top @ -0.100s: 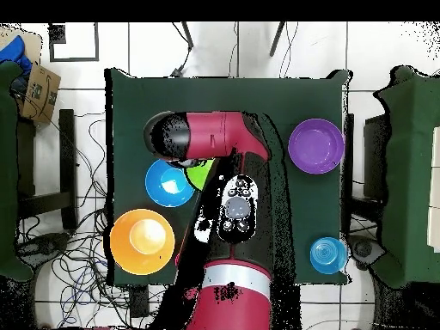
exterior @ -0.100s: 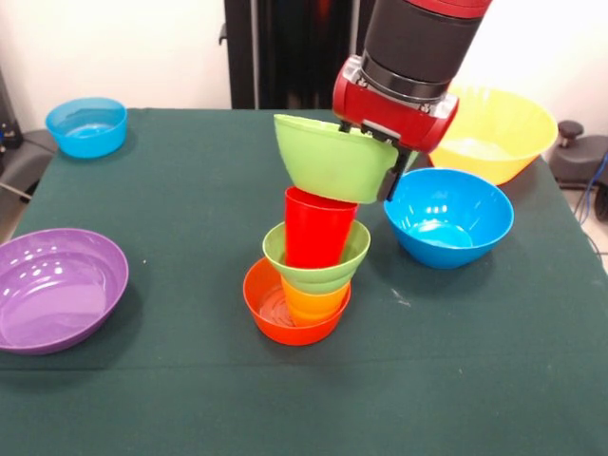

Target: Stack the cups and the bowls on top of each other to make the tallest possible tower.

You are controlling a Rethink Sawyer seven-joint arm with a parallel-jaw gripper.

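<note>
The tower stands mid-table: a small orange bowl (exterior @ -0.100s: 285, 309) holds a yellow-orange cup (exterior @ -0.100s: 313, 304), then a small green bowl (exterior @ -0.100s: 323, 261), then a red cup (exterior @ -0.100s: 318, 228). A larger green bowl (exterior @ -0.100s: 328, 157) tilts on top, its underside at the red cup's rim. My gripper (exterior @ -0.100s: 388, 163) is mostly open at that bowl's right rim. From overhead the arm (top @ -0.100s: 219, 137) hides the tower, and only a sliver of the green bowl (top @ -0.100s: 200, 172) shows.
A blue bowl (exterior @ -0.100s: 446, 217) (top @ -0.100s: 168, 183) sits just right of the tower in the front view, with the large yellow bowl (exterior @ -0.100s: 499, 128) (top @ -0.100s: 142, 241) behind it. The purple bowl (exterior @ -0.100s: 57, 290) (top @ -0.100s: 316, 145) lies front left, and a small blue bowl (exterior @ -0.100s: 87, 125) (top @ -0.100s: 329, 254) back left.
</note>
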